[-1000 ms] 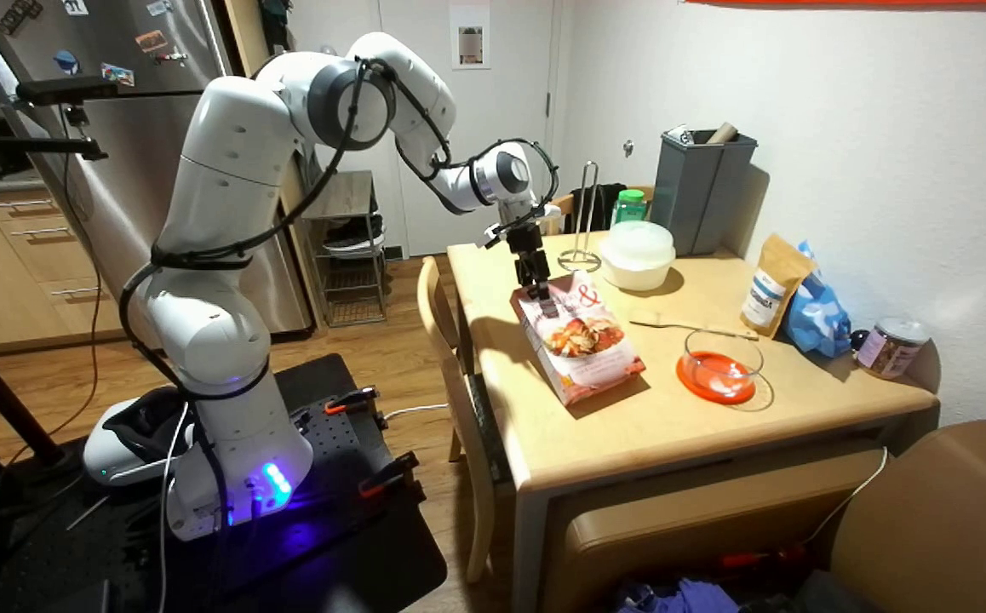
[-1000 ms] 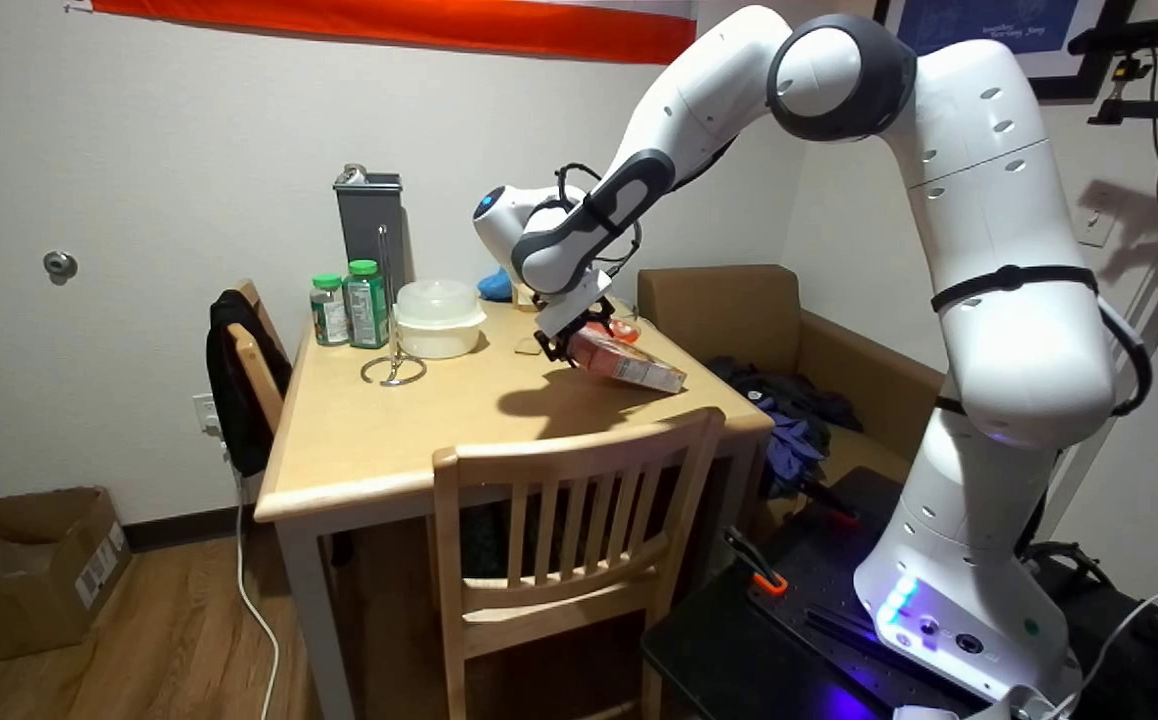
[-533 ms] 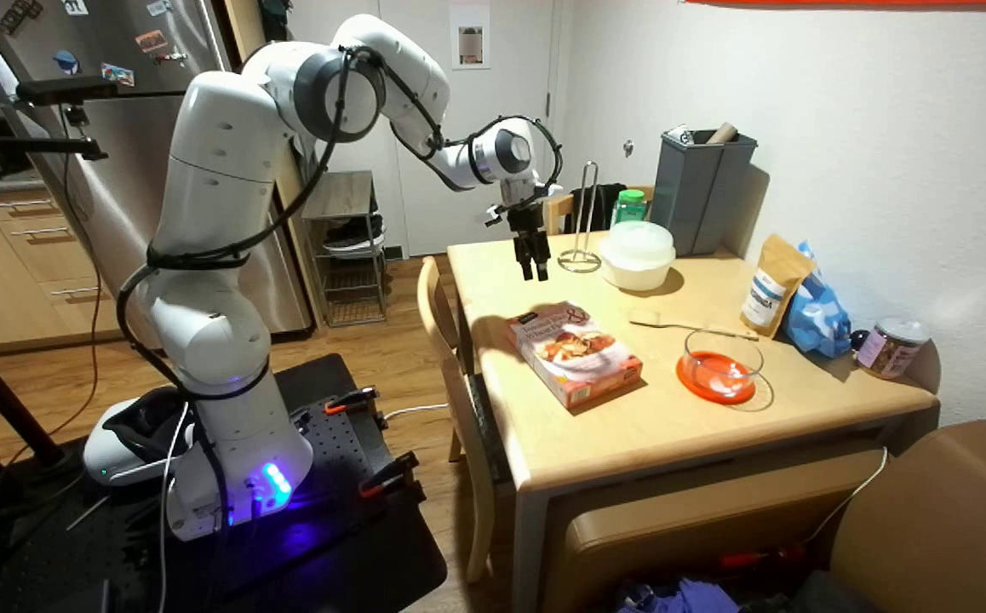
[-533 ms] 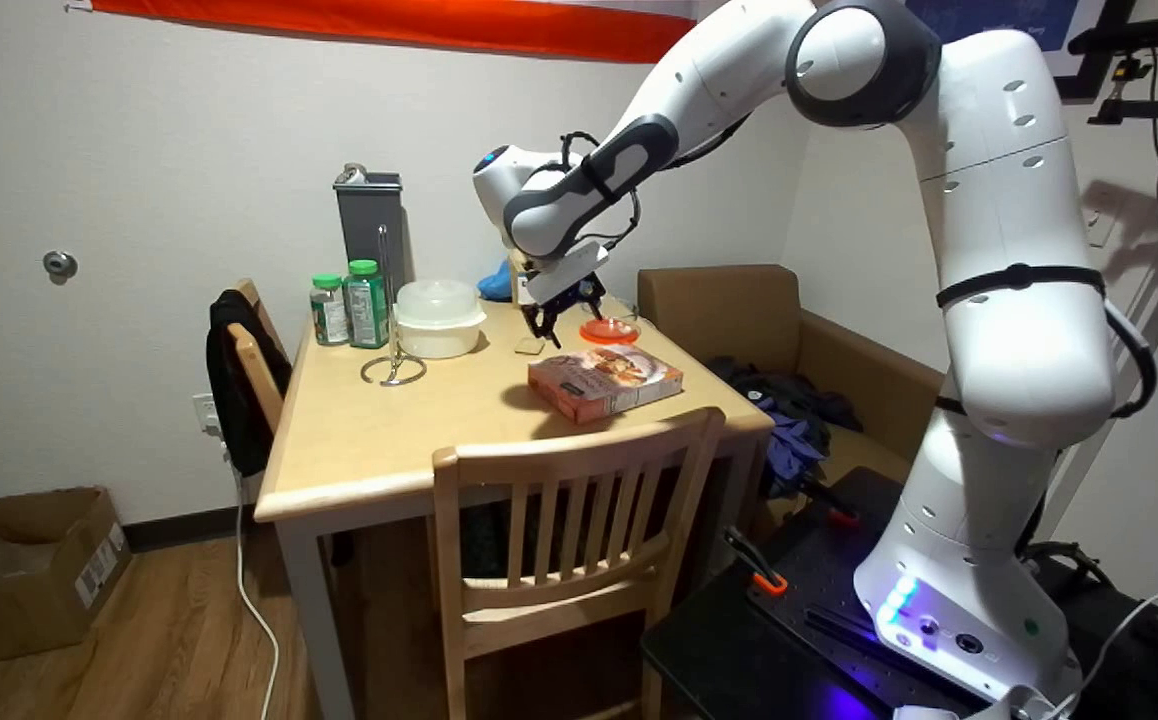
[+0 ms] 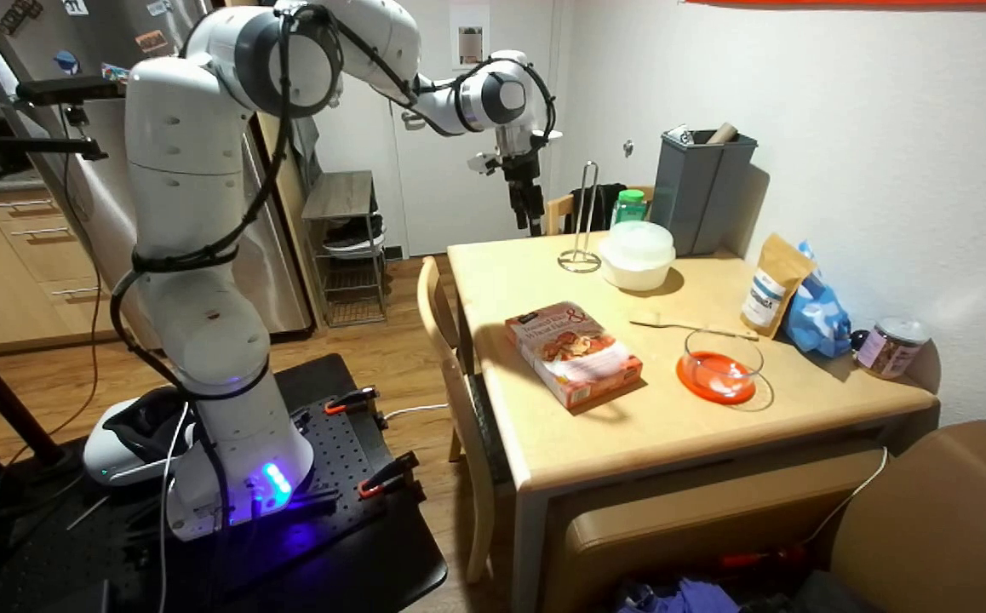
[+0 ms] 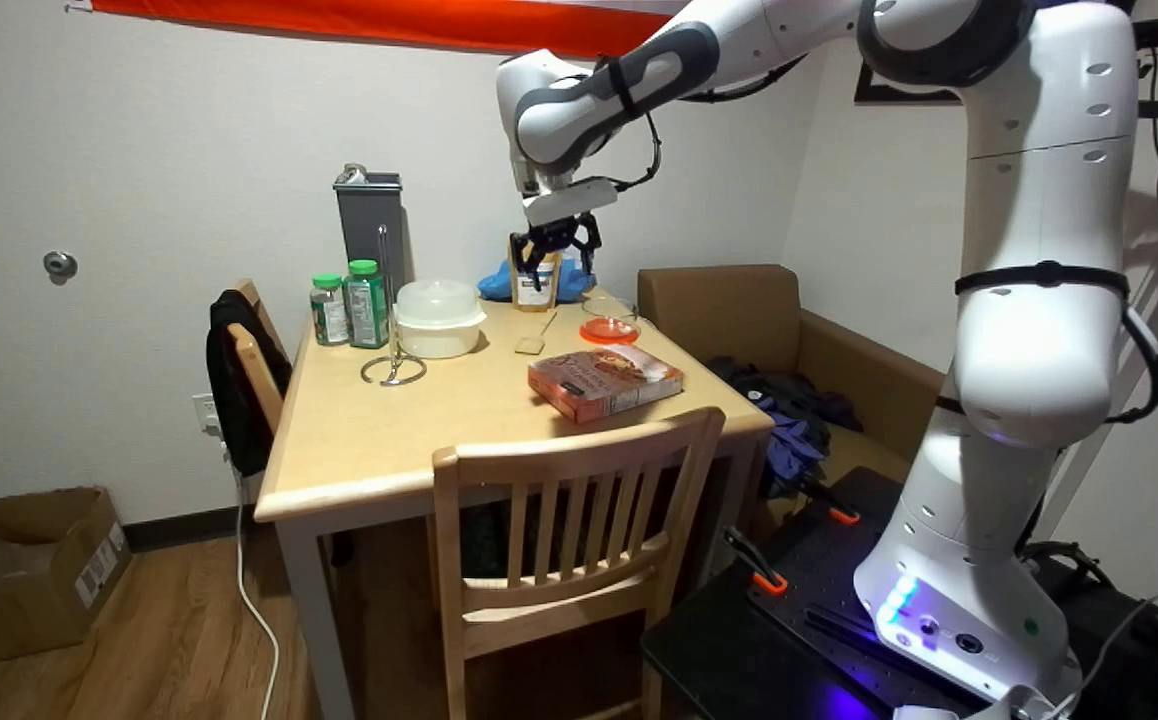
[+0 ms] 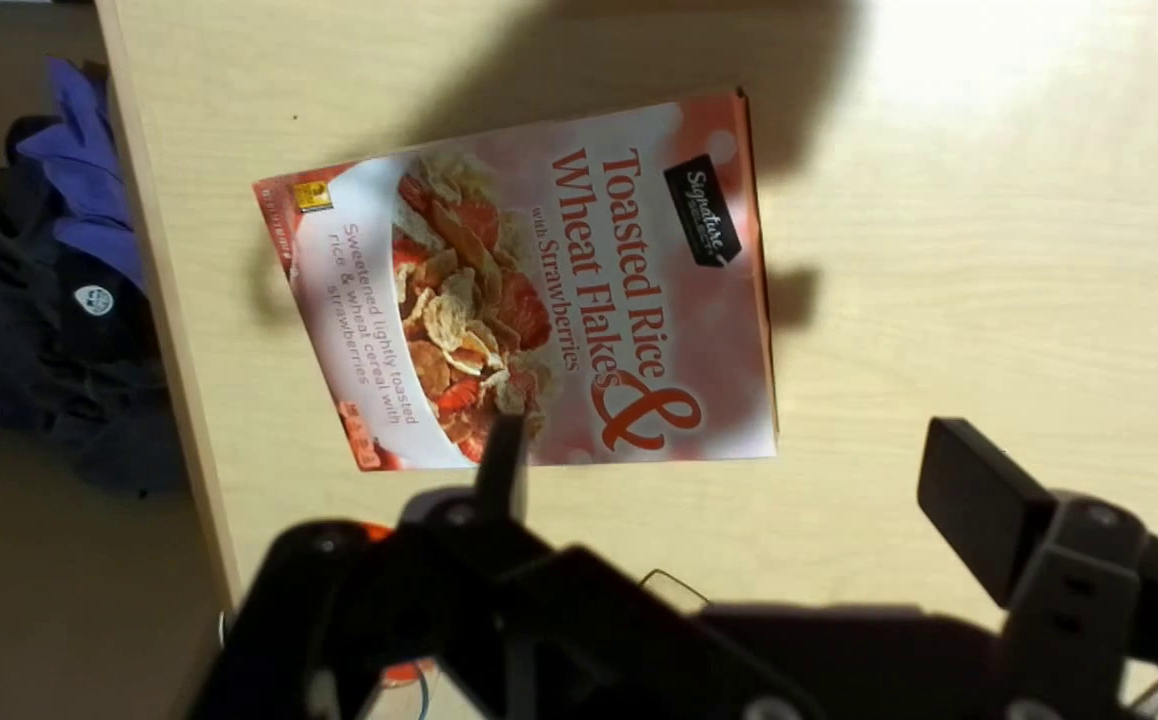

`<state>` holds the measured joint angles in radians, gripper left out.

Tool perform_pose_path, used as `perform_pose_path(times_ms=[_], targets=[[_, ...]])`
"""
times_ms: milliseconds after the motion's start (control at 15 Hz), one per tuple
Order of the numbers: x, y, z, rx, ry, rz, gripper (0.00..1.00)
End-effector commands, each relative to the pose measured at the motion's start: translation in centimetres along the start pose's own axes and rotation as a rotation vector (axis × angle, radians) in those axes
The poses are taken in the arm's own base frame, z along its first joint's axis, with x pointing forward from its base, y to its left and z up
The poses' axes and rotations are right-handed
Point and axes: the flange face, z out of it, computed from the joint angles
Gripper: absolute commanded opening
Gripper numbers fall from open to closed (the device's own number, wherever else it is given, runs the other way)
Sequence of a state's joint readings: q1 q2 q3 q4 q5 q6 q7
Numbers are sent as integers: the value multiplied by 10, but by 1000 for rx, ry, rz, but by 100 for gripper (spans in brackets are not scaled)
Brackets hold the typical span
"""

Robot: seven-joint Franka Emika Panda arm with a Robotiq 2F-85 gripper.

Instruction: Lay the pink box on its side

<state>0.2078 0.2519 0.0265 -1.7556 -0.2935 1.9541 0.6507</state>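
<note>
The pink box (image 7: 537, 300) lies flat, branded "Signature Select."

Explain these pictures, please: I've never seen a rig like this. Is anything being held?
The white jointed machine is a robot arm ending in a black gripper. Both exterior views come from cameras outside the robot; the wrist view, from a camera on its wrist, looks down past two dark fingers to the table. There the pink box, a cereal carton, lies flat, printed face up. A lidded container, a gray bin, a brown pouch and a blue bag are also on the table. Nothing is held: the open gripper hangs in the air, apart from the box.
</note>
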Motion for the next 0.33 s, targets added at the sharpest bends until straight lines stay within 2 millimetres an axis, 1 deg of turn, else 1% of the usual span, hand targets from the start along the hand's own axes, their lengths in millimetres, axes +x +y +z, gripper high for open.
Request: perform_pose_path(times_ms=[0,67,133,267], targets=[[-10,27,-23,76,10,36,100],[-1,13,-18,35,6,30,100],[-2,19,-22,45,6,42,100],[-3,24,-24,49,7,49,100]])
